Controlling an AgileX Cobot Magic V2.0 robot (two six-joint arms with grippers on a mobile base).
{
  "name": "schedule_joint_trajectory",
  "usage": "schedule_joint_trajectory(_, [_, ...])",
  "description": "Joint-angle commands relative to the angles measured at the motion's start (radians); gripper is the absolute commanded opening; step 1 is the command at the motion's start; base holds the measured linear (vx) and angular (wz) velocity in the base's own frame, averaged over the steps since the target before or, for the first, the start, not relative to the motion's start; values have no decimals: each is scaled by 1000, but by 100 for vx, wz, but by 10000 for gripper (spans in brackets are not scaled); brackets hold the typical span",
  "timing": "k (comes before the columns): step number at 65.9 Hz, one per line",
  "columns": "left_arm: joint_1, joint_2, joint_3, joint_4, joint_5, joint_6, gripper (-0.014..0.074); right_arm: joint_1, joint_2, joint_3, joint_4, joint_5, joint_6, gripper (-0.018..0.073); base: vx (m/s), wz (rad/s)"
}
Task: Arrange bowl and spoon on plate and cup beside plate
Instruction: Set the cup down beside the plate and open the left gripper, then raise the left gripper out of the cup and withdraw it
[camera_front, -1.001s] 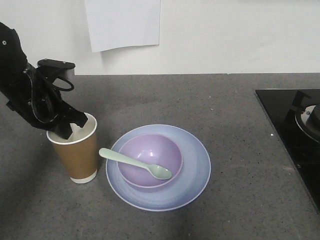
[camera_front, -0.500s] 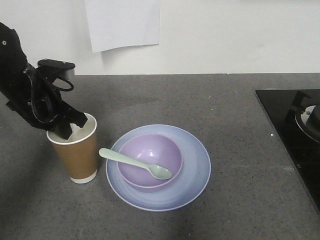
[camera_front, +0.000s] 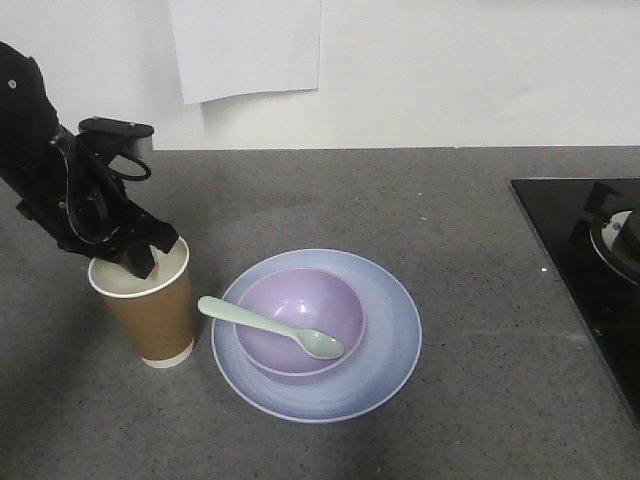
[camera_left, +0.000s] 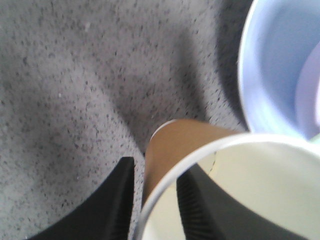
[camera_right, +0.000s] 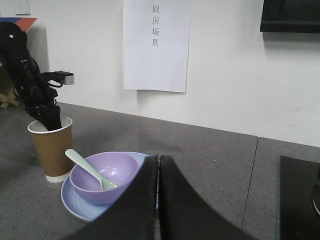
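1 arm tilted, left pincer (camera_front: 140, 258) straddling cup (camera_front: 150, 310) rim.

This looks like a mock kitchen set up for testing. A speckled grey stone countertop (camera_front: 420, 200) runs along a plain white wall (camera_front: 480, 70), with a black glass hob (camera_front: 575, 260) set in on one side. A sheet of paper (camera_right: 156, 45) taped up carries Chinese characters, probably a scene label.
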Motion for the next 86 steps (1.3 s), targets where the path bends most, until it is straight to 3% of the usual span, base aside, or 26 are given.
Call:
schedule_joint_trajectory(1, [-2, -42, -65, -31, 8, -1, 248, -5, 29, -17, 5, -70, -2, -6, 0, 0])
schedule_joint_trajectory(40, [-2, -294, -121, -32, 8, -7, 248, -5, 60, -17, -11, -91, 17, -6, 0, 0])
schedule_joint_trajectory(51, [-2, -432, -121, -20, -7, -3, 223, -5, 206, -17, -59, -182, 21, -6, 0, 0])
schedule_joint_trajectory(59, [-2, -543, -86, 17, -89, -1, 160, -5, 339, -17, -142, -284, 21, -6, 0, 0])
schedule_joint_trajectory(64, [-2, -626, -16, 51, -180, 0, 104, -5, 421, -17, -204, -306, 24, -6, 0, 0])
schedule_joint_trajectory(74, [-2, -804, 279, 73, -390, -12, -6, -5, 495, 55, -290, -386, 119, -6, 0, 0])
schedule_joint_trajectory(86, [-2, -1036, 749, 72, -615, -37, -7, -5, 427, 276, -382, -585, 274, -6, 0, 0])
